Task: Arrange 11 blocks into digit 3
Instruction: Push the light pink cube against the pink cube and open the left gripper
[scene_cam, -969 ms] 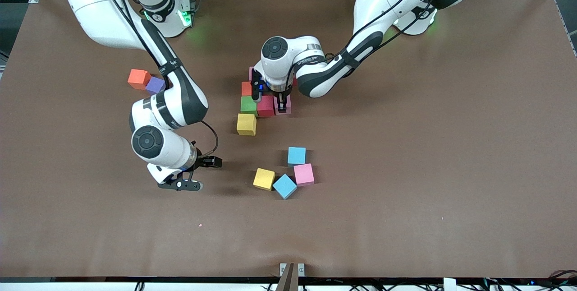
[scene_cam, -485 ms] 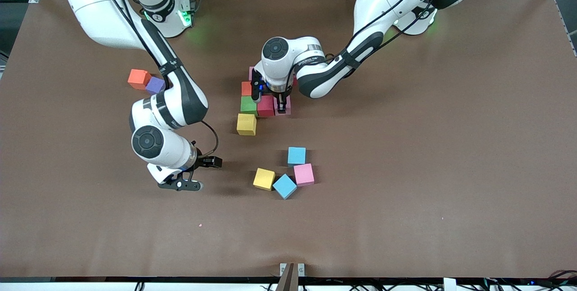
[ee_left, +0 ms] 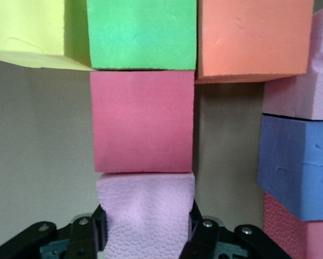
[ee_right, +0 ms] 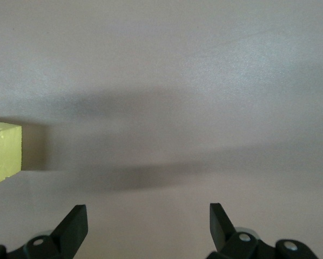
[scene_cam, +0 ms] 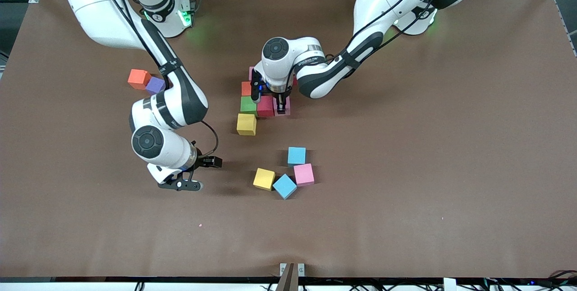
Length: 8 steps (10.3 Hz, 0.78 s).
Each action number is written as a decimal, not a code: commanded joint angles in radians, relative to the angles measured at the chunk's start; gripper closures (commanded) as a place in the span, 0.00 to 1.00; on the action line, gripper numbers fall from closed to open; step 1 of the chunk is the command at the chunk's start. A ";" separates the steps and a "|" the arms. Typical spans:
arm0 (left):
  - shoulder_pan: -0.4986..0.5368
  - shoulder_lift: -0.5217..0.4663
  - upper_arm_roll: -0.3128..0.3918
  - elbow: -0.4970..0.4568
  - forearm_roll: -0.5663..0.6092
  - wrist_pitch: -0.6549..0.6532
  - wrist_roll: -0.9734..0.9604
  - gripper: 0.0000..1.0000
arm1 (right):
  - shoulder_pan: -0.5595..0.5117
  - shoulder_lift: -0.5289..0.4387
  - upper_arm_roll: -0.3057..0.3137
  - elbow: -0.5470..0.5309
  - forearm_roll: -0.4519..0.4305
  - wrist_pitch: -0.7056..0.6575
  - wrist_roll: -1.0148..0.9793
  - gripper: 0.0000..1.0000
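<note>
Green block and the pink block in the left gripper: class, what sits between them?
A red block, touching both the green block and the pink block; the left wrist view shows it.

Foam cubes, matte, same size. Central cluster: green block (scene_cam: 248,105), red block (scene_cam: 266,106) touching beside it, pale pink block (ee_left: 145,216) next, pinched in the left gripper (scene_cam: 282,109); orange block (scene_cam: 246,88) just above green. Yellow block (scene_cam: 246,124) adjoins green's near corner. Loose group nearer the camera: sky blue, yellow, blue, pink. Orange and purple pair sits beside the right arm, well behind its gripper.

Left hand (scene_cam: 282,107) low at table centre, fingers clamped, right hand (scene_cam: 194,174) waiting low, fingers spread wide
</note>
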 commanded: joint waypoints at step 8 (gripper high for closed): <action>-0.012 -0.017 0.022 0.011 -0.013 0.012 0.015 0.00 | -0.004 0.000 0.009 0.010 0.041 0.000 -0.004 0.00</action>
